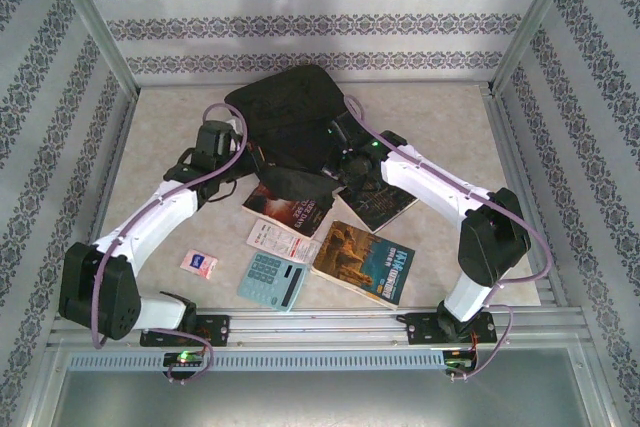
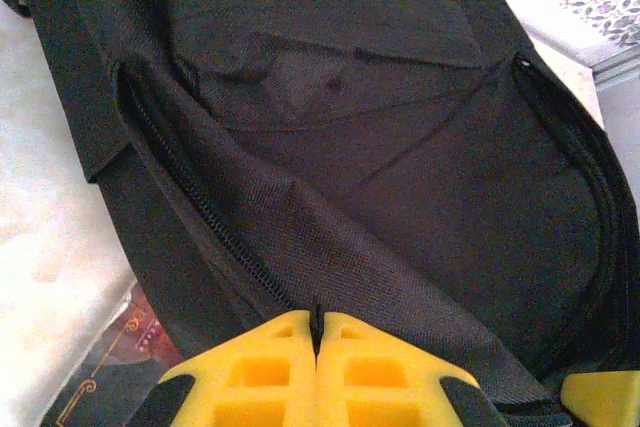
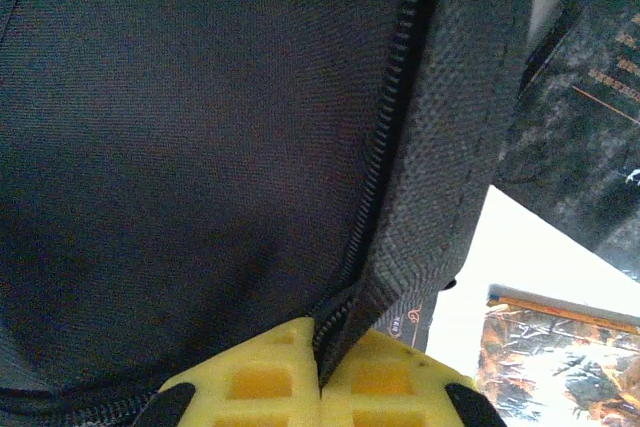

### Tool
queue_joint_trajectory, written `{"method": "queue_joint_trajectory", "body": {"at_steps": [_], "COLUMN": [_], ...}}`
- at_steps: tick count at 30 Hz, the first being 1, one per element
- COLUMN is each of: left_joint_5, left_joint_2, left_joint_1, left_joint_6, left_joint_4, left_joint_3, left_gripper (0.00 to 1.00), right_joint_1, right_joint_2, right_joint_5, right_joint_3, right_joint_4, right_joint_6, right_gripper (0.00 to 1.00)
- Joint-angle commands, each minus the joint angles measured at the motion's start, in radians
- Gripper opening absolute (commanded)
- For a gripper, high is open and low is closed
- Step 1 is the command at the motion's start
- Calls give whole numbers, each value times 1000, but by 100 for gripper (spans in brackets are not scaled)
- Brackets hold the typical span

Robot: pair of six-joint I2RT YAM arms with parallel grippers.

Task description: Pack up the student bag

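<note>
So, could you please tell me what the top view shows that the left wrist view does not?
The top view adds the calculator, a blue book and a small card. The left wrist view adds the zipper teeth up close and the left gripper pinched shut on the fabric. Both show the black bag and a dark red book at its edge.

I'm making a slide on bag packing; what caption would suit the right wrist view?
Right gripper pinching the zip edge of the black backpack, with a book lying nearby.
</note>
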Motion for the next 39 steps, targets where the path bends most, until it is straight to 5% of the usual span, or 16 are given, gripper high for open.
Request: {"method": "queue_joint_trajectory", "body": {"at_steps": [1,19,29,39], "left_joint_5": [-176,-79,-361,-439], "left_joint_2": [12,3,26,108], "left_joint_1": [79,132,130,132], "left_joint_6": [60,75,278,313], "left_joint_4": [-15,16,-126,-137], "left_joint_3": [55,37,143,194], "left_gripper": [0,0,0,0], "right_joint_1": [-42,-56,-55,-55], "right_joint_2": [-6,40,64,66], "right_joint_5": [138,92,153,150], "right_joint_3": [-5,33,93,112], "right_joint_4": [-136,-87,-142,-139], "right_joint_6": [-61,-228,-356,-393], "right_gripper": [0,0,0,0]}}
